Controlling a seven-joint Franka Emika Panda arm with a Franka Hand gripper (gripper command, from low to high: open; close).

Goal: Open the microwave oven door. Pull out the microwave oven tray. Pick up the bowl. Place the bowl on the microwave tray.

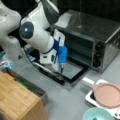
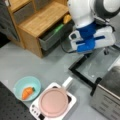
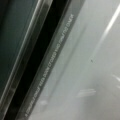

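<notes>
In a front view the bowl (image 1: 98, 114) is cut by the bottom edge, and the pink plate (image 1: 108, 94) with the white cooktop (image 1: 90, 97) under it is cut by the right edge. In a front view the microwave oven (image 2: 108, 98) is cut by the right and bottom edges, and the arm hides part of the open microwave oven door (image 2: 98, 67) and part of the end effector (image 2: 107, 51). In the wrist view the white print (image 3: 50, 65) along the door frame is too blurred to read, and the end effector does not show there.
</notes>
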